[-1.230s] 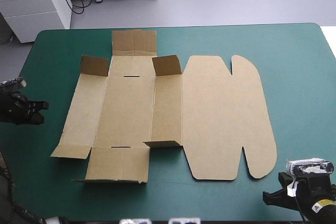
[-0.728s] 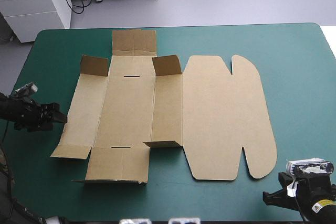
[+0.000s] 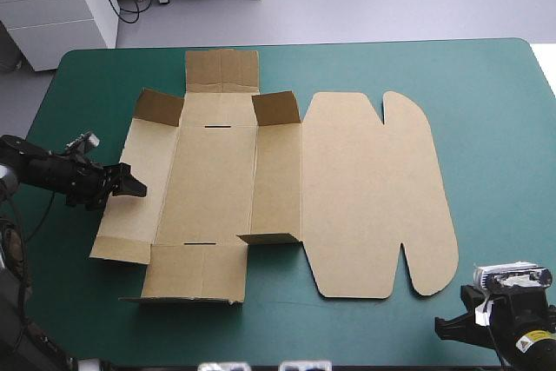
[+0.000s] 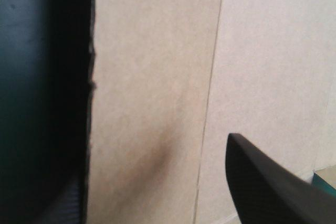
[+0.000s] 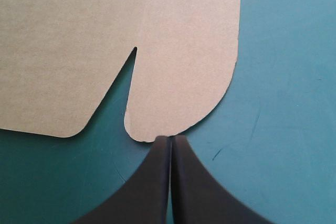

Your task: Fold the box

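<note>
The brown box (image 3: 347, 188) lies as a cut sheet on the teal-green cover. Its lid is flat at the right, and short flaps (image 3: 276, 109) stand up at the corners of the left panels. My left gripper (image 3: 130, 187) is open at the outer edge of the leftmost panel. In the left wrist view that brown board (image 4: 157, 77) fills the space between the gripper's (image 4: 157, 150) fingers, with one black finger (image 4: 262, 182) above it. My right gripper (image 3: 447, 327) is shut near the table's front right corner. Its tip (image 5: 170, 139) is clear of the lid's rounded tab (image 5: 184, 77).
The table's left edge (image 3: 39, 102) runs just behind my left arm. Its near edge (image 3: 365, 361) passes close by the right gripper. The near end flap (image 3: 195, 274) of the box lies almost flat.
My left arm has moved right, from the table's left edge to the box's leftmost panel, and its fingers have opened. That panel's outer edge has shifted slightly. The right arm has not moved.
</note>
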Robot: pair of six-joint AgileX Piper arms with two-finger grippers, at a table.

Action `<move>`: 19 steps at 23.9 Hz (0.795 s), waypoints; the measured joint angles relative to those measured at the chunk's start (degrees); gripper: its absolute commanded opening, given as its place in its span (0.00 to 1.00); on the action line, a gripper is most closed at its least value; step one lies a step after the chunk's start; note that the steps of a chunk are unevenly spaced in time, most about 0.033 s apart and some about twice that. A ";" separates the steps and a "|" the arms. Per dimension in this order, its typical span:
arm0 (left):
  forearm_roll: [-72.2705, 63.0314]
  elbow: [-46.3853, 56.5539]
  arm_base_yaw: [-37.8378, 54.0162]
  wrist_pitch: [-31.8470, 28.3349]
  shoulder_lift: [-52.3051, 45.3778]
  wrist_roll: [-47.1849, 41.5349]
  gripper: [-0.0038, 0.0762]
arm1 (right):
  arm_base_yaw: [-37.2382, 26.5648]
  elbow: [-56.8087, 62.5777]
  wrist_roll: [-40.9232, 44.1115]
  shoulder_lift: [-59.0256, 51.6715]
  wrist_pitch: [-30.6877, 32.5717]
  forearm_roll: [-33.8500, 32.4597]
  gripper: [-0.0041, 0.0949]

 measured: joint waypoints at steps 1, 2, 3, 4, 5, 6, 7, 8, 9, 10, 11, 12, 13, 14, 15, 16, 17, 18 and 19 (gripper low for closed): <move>-0.11 0.00 -0.87 -0.06 0.00 -0.17 0.62 | 0.00 0.00 0.00 0.00 0.00 0.00 0.04; -0.23 0.00 -1.54 -0.06 0.00 -0.39 0.62 | 0.00 0.00 0.00 0.00 0.00 0.00 0.04; -0.35 0.00 -2.45 -0.06 0.00 -0.60 0.62 | 0.00 0.00 0.00 0.00 0.00 0.00 0.04; -0.48 0.00 -3.18 -0.06 0.00 -0.65 0.62 | 0.00 0.00 0.00 0.00 0.00 0.00 0.04; -0.47 0.00 -3.83 -0.06 0.00 -0.77 0.61 | 0.00 0.00 0.00 0.00 0.00 0.00 0.04; -0.42 0.00 -4.13 -0.06 0.05 -0.78 0.60 | 0.00 0.00 0.00 0.00 0.00 0.00 0.04; -0.37 0.00 -4.42 -0.06 0.05 -0.82 0.58 | 0.00 0.00 0.00 0.00 0.00 0.00 0.04; -0.09 0.00 -4.62 -0.06 0.05 -0.82 0.55 | 0.00 0.00 0.00 0.00 0.00 0.00 0.04; 0.29 0.00 -4.72 -0.06 0.11 -0.82 0.51 | 0.00 0.00 0.00 0.00 0.00 0.00 0.04; 0.92 0.00 -4.78 -0.06 0.11 -0.82 0.47 | 0.00 0.00 0.00 0.00 0.00 0.00 0.04; 1.50 0.00 -4.78 -0.06 0.11 -0.82 0.41 | 0.00 0.00 0.00 0.00 0.00 0.00 0.04; 2.20 0.00 -4.78 -0.06 0.15 -0.82 0.34 | 0.00 0.00 0.00 0.00 0.00 0.00 0.04; 2.77 0.00 -4.78 -0.06 0.15 -0.82 0.27 | 0.00 0.00 0.00 0.00 0.00 0.00 0.04; 3.11 0.00 -4.78 -0.06 0.15 -0.82 0.19 | 0.00 0.00 0.00 0.00 0.00 0.00 0.04; 3.37 0.00 -4.78 -0.06 0.16 -0.84 0.11 | 0.00 0.00 0.00 0.00 0.00 0.00 0.04; 3.60 0.00 -4.78 -0.06 0.16 -1.01 0.04 | 0.00 0.00 0.00 0.00 0.00 0.00 0.04; 3.36 0.00 -4.78 0.21 0.16 -1.07 0.04 | 0.00 0.00 0.00 0.00 0.00 0.00 0.04; 2.97 0.00 -4.78 0.47 0.16 -1.07 0.04 | 0.00 0.00 0.00 0.00 0.00 0.00 0.04; 2.58 -0.06 -4.90 0.75 0.16 -1.07 0.04 | 0.00 0.00 0.00 0.00 0.00 0.00 0.04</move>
